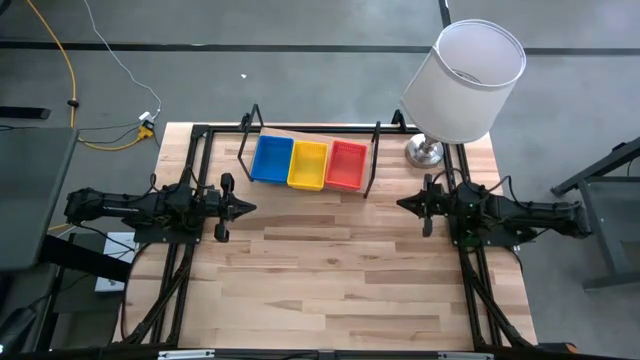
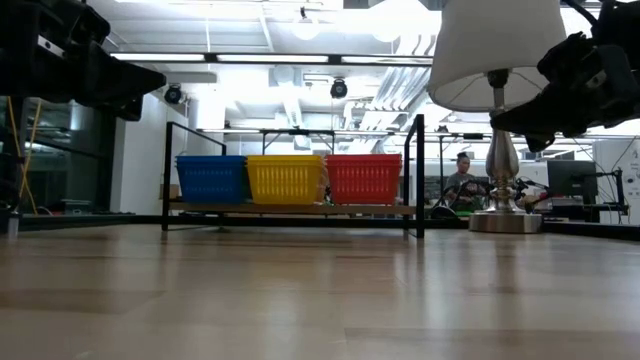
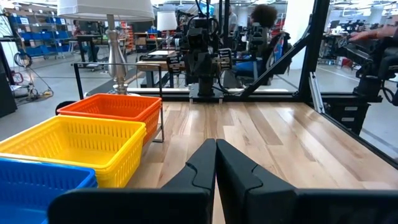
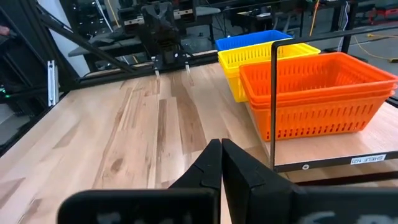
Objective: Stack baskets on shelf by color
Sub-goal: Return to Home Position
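On the shelf (image 1: 305,188) at the table's far side stand the baskets in a row: blue (image 1: 271,159), yellow (image 1: 308,164), orange-red (image 1: 346,165). The low view shows them side by side on the shelf board: blue (image 2: 212,178), yellow (image 2: 285,178), orange-red (image 2: 363,178). The orange-red pile (image 4: 317,93) shows stacked rims. My left gripper (image 1: 250,208) is shut, level, at the table's left, apart from the shelf. My right gripper (image 1: 402,204) is shut, at the table's right, also apart from it.
A lamp with a white shade (image 1: 465,80) and a metal foot (image 1: 424,152) stands at the table's far right corner, beside the shelf's right end loop (image 1: 374,160). Bare wooden tabletop (image 1: 330,270) lies between the arms and toward the near edge. A person (image 2: 462,180) sits far behind.
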